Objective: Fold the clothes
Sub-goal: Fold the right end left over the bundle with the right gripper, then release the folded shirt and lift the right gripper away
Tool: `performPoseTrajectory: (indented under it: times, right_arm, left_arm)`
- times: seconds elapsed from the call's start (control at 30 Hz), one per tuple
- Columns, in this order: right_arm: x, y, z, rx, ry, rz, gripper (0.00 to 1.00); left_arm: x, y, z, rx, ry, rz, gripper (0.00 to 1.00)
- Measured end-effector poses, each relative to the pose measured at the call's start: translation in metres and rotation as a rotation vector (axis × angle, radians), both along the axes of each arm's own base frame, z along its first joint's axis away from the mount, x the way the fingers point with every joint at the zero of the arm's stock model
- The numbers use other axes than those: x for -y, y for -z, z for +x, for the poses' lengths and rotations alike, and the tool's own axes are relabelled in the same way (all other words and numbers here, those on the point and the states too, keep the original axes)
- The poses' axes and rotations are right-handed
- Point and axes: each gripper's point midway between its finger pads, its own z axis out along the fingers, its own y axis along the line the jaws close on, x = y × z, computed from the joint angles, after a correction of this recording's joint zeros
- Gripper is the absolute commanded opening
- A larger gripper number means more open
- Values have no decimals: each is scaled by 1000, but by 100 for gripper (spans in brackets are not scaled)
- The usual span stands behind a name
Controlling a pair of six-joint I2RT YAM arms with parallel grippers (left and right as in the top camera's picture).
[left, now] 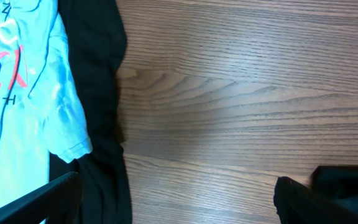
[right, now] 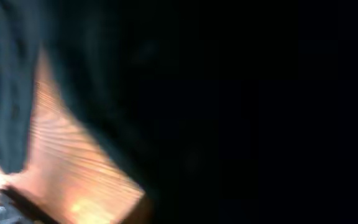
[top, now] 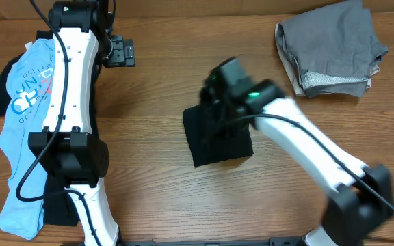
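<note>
Black folded cloth [right: 229, 93] fills the right wrist view. It lies at the middle of the wooden worktop [top: 156, 195], directly under the blurred right pincer [top: 219, 113]; I cannot tell whether that pincer grips it. The left pincer [top: 122, 52] is spread wide and empty, near a light blue printed T-shirt [top: 26, 130] lying on dark clothes [left: 98, 74]. Grey folded garments [top: 330, 48] sit at the far right.

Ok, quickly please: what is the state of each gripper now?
Left gripper: open, holding nothing.
Right gripper: nearly closed, whether holding anything cannot be told; blurred over the black folded cloth.
</note>
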Motion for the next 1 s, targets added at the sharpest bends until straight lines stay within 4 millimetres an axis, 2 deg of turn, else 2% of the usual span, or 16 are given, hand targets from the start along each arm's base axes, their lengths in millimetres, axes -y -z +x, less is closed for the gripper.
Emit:
performPoseTrajectory:
  times: [0.03,0.13,0.17,0.27,0.4,0.6,0.73,0.8,0.9,1.0]
  right_arm:
    - [-6,16,-5,-33,-16,-24,91]
    - [-12,43,-15,-99,-38,-69,97]
    - [-12,49,-17,-116,-35,-79,98]
    - [-9,47,-16,-123,-21,-82,100]
    - [0,36,-10,-137,8,-89,100]
    - [30,-22,14,-79,100,-57,100]
    - [63,-56,25,-24,185,-37,100]
    - [83,-62,30,-22,237,-40,100]
    - [114,-61,37,-49,317,-53,100]
    - [131,-59,40,-61,348,-63,96]
  left_arm:
    - [0,0,0,0,0,0,100]
    - [0,0,0,0,0,0,100]
    - [0,0,0,0,0,0,100]
    - [0,0,0,0,0,0,100]
    - [2,0,0,-2,4,-13,100]
    - [14,3,-9,-43,60,-69,100]
    - [32,6,-25,-107,142,-151,100]
    - [40,6,-32,-131,181,-180,100]
    - [56,9,-36,-149,235,-207,100]
    - [70,18,-35,-151,278,-220,100]
